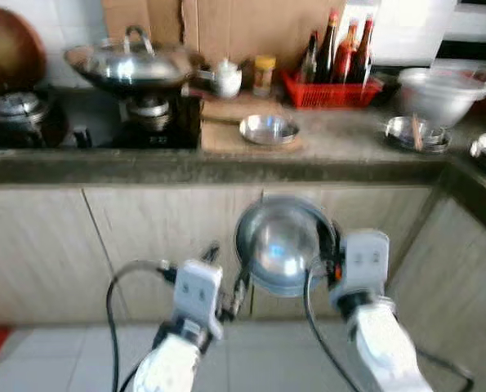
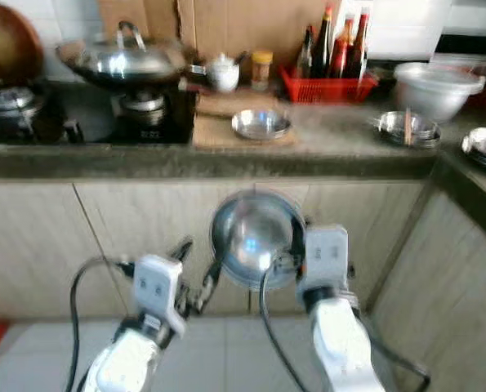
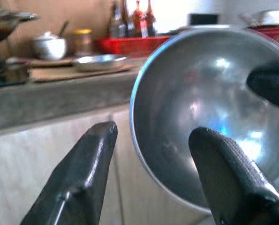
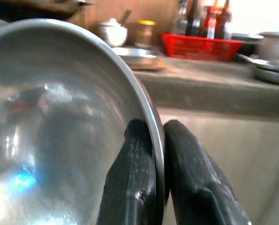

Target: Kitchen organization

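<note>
A shiny steel bowl (image 1: 281, 245) hangs tilted in front of the cabinet doors, below the counter edge. My right gripper (image 4: 159, 154) is shut on its rim, one finger inside and one outside. My left gripper (image 1: 226, 282) stands open just left of the bowl, its fingers (image 3: 87, 164) apart with the bowl's rim (image 3: 139, 136) near one of them, not touching that I can tell. On the stone counter (image 1: 341, 143) a steel plate (image 1: 268, 128) lies on a wooden board.
A lidded wok (image 1: 132, 65) sits on the stove at left. A red basket of bottles (image 1: 332, 82), a jar (image 1: 264, 75) and a white pot (image 1: 225, 78) stand at the back. A big white bowl (image 1: 440, 94) and steel dishes (image 1: 416, 133) are at right.
</note>
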Available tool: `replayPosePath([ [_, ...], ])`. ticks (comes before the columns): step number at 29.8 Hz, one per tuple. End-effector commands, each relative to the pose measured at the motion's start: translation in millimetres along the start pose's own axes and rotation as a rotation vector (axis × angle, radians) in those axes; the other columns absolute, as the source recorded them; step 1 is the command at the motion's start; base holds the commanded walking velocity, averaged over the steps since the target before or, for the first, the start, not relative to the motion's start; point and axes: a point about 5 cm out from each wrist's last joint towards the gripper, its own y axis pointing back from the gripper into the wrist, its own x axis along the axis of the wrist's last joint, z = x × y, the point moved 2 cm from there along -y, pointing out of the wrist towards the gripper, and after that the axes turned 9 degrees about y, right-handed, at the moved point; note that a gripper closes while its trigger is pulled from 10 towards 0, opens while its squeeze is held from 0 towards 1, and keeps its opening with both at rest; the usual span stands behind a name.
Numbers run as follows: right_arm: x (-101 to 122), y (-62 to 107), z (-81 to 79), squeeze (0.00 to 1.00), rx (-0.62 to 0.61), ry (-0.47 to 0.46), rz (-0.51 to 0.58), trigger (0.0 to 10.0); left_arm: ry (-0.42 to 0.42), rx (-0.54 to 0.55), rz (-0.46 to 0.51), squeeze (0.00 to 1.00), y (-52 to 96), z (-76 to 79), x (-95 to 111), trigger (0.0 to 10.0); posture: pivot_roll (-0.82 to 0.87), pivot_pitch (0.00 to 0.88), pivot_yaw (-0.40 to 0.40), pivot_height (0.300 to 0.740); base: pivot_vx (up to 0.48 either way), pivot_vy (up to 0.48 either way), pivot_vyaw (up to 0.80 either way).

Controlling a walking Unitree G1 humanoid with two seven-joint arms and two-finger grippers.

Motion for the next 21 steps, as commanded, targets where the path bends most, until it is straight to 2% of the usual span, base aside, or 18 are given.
replayPosePath([
  [1, 11.6, -0.7, -2.4, 0.00, 0.003, -0.004, 0.055, 10.0, -0.017, 0.005, 0.010, 0.00, -0.3, -2.6, 3.7, 10.0, 0.03, 0.000, -0.056, 0.740, -0.281, 0.000, 0.00],
  [5, 12.0, 0.9, -3.8, 0.00, 0.018, 0.013, 0.063, 10.0, -0.017, 0.003, 0.011, 0.00, -0.3, -2.4, 4.3, 10.0, 0.04, 0.000, -0.056, 0.740, -0.273, 0.000, 0.00],
  [6, 14.0, 1.2, -4.5, 0.00, 0.041, 0.061, 0.091, 10.0, -0.013, -0.004, -0.007, 0.00, 0.8, -2.6, 1.0, 10.0, 0.04, 0.000, -0.056, 0.740, 0.000, 0.000, 0.00],
  [7, 14.0, 1.2, -4.5, 0.00, 0.041, 0.061, 0.091, 10.0, -0.013, -0.004, -0.007, 0.00, 0.8, -2.6, 1.0, 10.0, 0.04, 0.000, -0.056, 0.740, 0.000, 0.000, 0.00],
  [8, 16.0, 1.0, -4.1, 0.00, 0.064, 0.100, 0.117, 10.0, -0.003, -0.015, -0.033, 0.00, 2.8, -2.2, -3.6, 10.0, 0.03, 0.000, -0.053, 0.740, 0.000, 0.000, 0.00],
  [10, 16.2, 1.3, -4.2, 0.00, 0.082, 0.108, 0.124, 10.0, 0.000, -0.029, -0.045, 0.00, 4.5, -0.9, -6.1, 10.0, 0.03, 0.000, -0.051, 0.740, 0.000, 0.000, 0.00],
  [16, 13.9, 3.7, -5.9, 0.00, 0.125, 0.107, 0.118, 10.0, 0.034, -0.054, -0.082, 0.00, 9.3, 0.8, -12.4, 10.0, 0.03, 0.000, -0.051, 0.740, 0.000, 0.000, 0.00],
  [21, 9.4, 9.2, -13.1, 0.00, 0.139, 0.069, 0.091, 10.0, 0.084, -0.056, -0.103, 0.00, 12.3, 1.4, -15.6, 10.0, 0.03, 0.000, -0.054, 0.740, 0.000, 0.084, -0.73],
])
